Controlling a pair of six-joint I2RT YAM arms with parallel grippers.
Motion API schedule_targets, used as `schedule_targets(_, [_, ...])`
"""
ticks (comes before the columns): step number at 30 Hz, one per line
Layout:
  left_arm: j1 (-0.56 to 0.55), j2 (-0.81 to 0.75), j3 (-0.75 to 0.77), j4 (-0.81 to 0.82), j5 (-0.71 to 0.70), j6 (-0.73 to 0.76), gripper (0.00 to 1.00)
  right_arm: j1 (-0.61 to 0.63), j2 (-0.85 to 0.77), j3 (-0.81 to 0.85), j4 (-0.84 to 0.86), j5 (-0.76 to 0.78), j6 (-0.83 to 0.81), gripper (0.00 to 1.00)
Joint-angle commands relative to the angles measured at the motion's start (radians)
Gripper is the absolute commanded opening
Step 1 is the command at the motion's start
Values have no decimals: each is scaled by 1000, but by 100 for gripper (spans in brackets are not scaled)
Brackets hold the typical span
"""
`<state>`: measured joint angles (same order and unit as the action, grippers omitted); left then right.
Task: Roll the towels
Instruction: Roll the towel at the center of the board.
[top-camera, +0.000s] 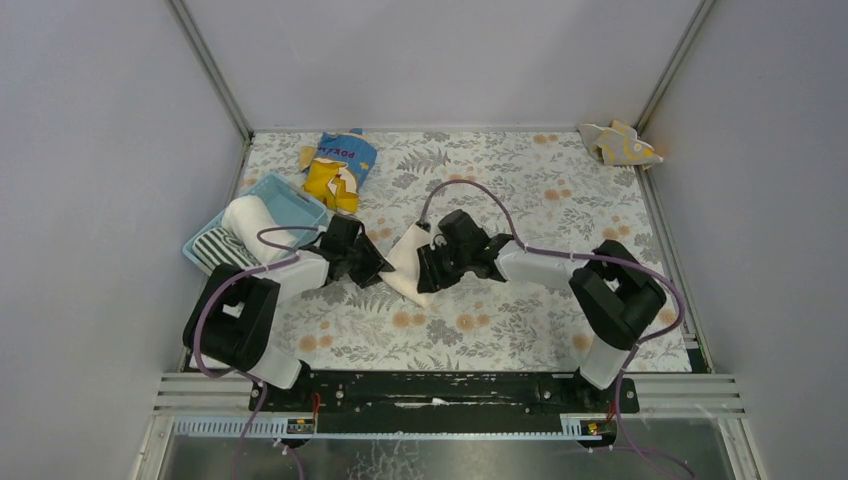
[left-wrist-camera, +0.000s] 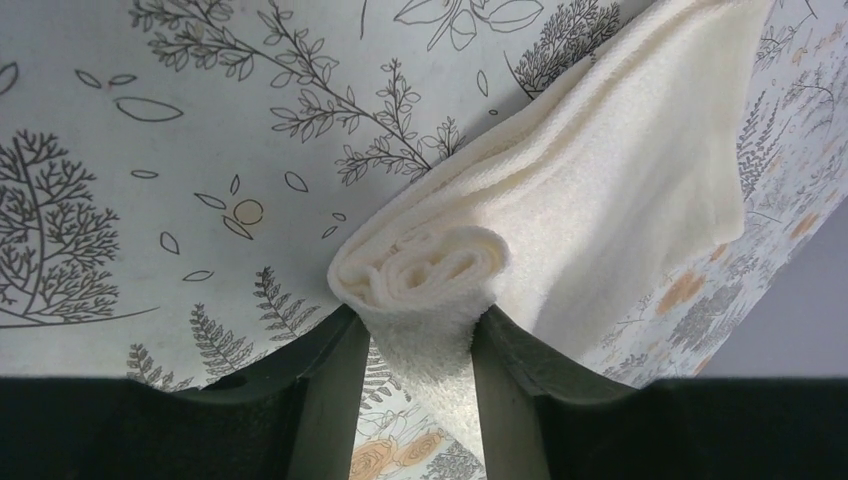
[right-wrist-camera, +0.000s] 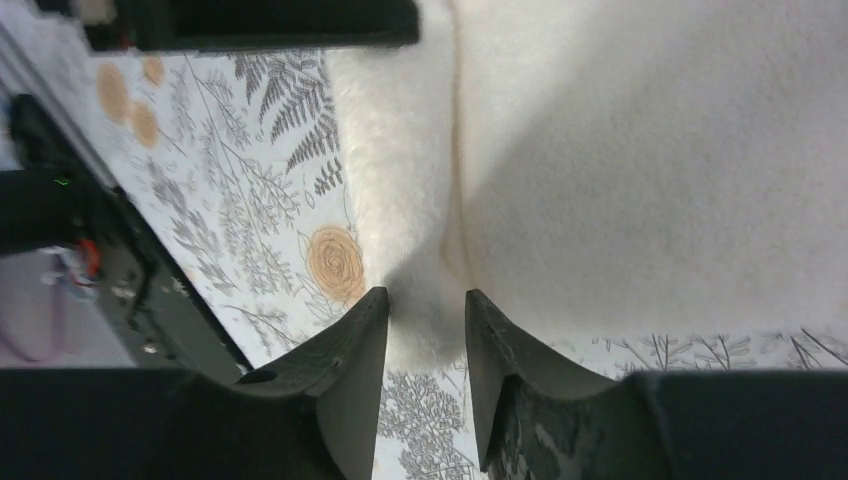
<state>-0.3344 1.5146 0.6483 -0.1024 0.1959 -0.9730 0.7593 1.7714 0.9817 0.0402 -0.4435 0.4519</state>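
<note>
A cream-white towel (top-camera: 405, 262) lies mid-table, partly rolled. My left gripper (top-camera: 372, 262) is shut on its rolled end, which shows as a spiral in the left wrist view (left-wrist-camera: 425, 265) between my fingers (left-wrist-camera: 335, 380). My right gripper (top-camera: 430, 270) is partly open above the towel's other end; the right wrist view shows a fold of cloth (right-wrist-camera: 425, 310) beyond the jaws. A rolled white towel (top-camera: 253, 216) and a black-and-white striped towel (top-camera: 222, 248) sit in the light blue basket (top-camera: 290, 195). A beige towel with yellow marks (top-camera: 620, 144) lies at the far right corner.
A blue-and-yellow snack bag (top-camera: 338, 165) lies behind the basket at the back left. Grey walls close in the floral table cover (top-camera: 520, 190) on three sides. A black rail (top-camera: 440, 390) runs along the near edge.
</note>
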Motion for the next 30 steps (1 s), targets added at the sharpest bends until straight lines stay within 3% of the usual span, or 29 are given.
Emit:
schedule_targets(1, [-6, 64, -10, -84, -98, 62, 39, 131, -103, 73, -213, 362, -255, 43])
schedule_targets(6, [-4, 70, -5, -101, -107, 71, 38, 258, -157, 85, -180, 567, -383, 48])
schedule_targets(9, [-5, 73, 7, -114, -110, 81, 38, 340, -134, 101, -152, 687, -461, 65])
schedule_targets(11, [-5, 75, 12, -117, -110, 84, 38, 385, -87, 115, -139, 769, -518, 67])
schedule_targets(26, [-4, 69, 22, -137, -106, 94, 39, 491, 138, 135, -134, 954, -666, 60])
schedule_targets(30, [-5, 45, 13, -149, -113, 95, 39, 487, 208, 158, -193, 953, -646, 49])
